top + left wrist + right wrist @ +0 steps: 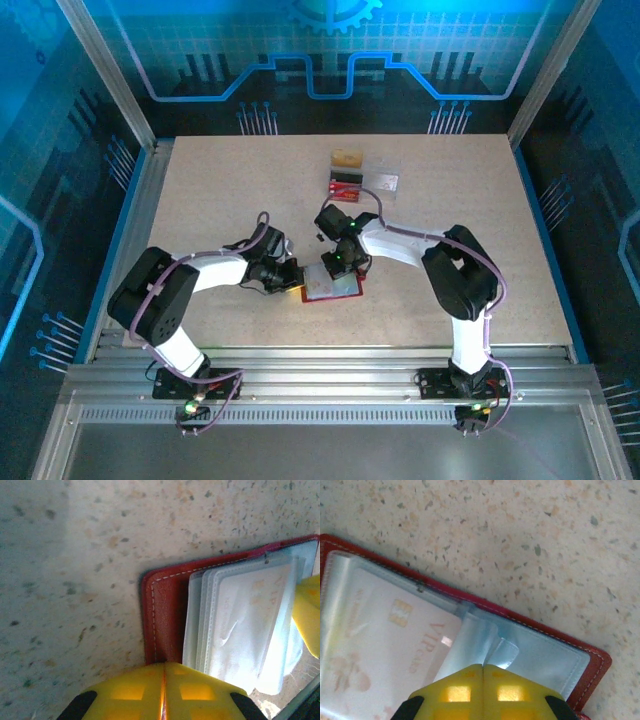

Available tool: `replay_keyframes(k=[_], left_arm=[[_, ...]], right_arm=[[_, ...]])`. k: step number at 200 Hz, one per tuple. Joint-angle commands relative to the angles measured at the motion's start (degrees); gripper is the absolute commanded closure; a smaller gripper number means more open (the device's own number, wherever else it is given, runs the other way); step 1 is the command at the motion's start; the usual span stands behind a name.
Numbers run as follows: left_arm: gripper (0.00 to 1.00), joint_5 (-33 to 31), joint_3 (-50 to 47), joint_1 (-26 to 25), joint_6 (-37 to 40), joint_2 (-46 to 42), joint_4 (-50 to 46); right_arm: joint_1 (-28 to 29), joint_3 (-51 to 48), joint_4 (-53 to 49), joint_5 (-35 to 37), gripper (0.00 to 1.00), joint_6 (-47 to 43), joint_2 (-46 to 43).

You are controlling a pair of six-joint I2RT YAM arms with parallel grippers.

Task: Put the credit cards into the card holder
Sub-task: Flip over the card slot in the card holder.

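Right pincer (483, 667), lower middle of frame, looks pinched shut on a clear sleeve (487, 637) of the open card holder (592, 656) mid-worktop (545, 540), left pincer (164, 666) pressed together at its red edge, so lift that sleeve gently and keep the credit card (390, 650) seated.

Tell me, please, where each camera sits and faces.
Top external: above, behind the bases, looking down on the table; both arms, left gripper, right gripper.
Left wrist: on the left arm, facing down at the card holder's corner; shut yellow fingers.
Right wrist: on the right arm, facing down at its edge; shut yellow fingers.
Shared: both wrist views show its clear sleeves.
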Motion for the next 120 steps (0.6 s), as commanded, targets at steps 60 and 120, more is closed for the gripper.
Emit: replay_keyframes(k=[60,120], left_arm=[[0.9,-0.2,0.7,-3.9,1.5,5.9,-1.3],[0.9,2.8,0.7,-4.1,-0.2,7.1,0.8]], right_arm=[[3.3,3.4,-2.7,-9.9,0.97,4.7,-3.6],[2.4,2.4,8.2,-20.1,0.72,11.6,1.5]])
